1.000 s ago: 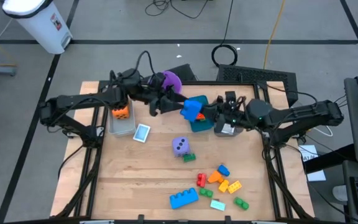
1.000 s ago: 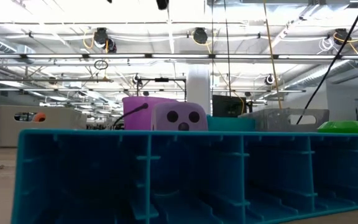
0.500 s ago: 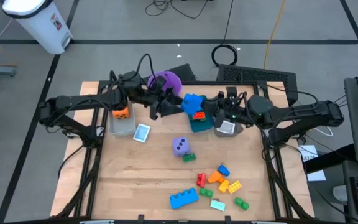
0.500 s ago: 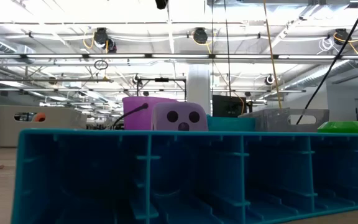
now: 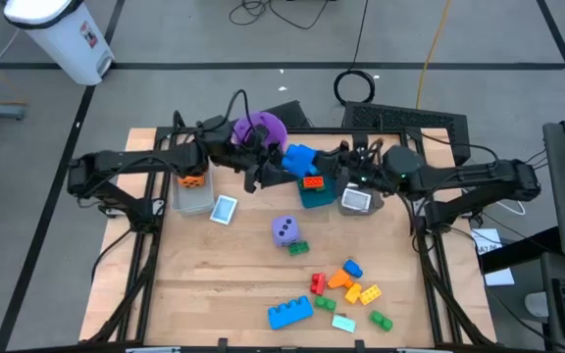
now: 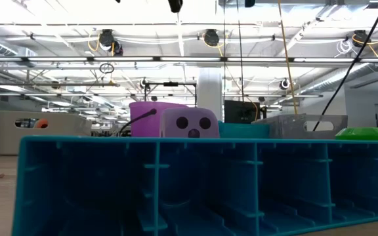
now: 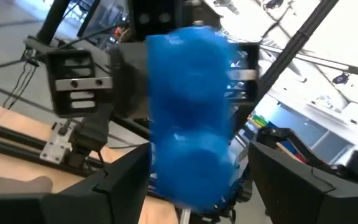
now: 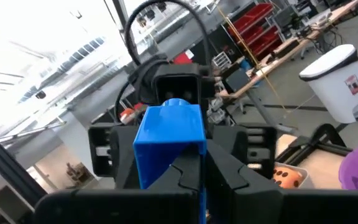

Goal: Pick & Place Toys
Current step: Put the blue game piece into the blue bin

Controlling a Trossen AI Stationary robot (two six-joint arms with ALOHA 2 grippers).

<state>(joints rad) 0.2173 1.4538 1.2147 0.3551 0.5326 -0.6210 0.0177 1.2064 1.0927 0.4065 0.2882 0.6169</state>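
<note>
My right pincer is clamped on the blue brick (image 5: 299, 157); my left pincer, fingers apart, meets it head-on; I should hand over squarely.

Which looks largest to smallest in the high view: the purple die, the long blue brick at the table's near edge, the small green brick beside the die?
1. Long blue brick
2. Purple die
3. Small green brick
</note>
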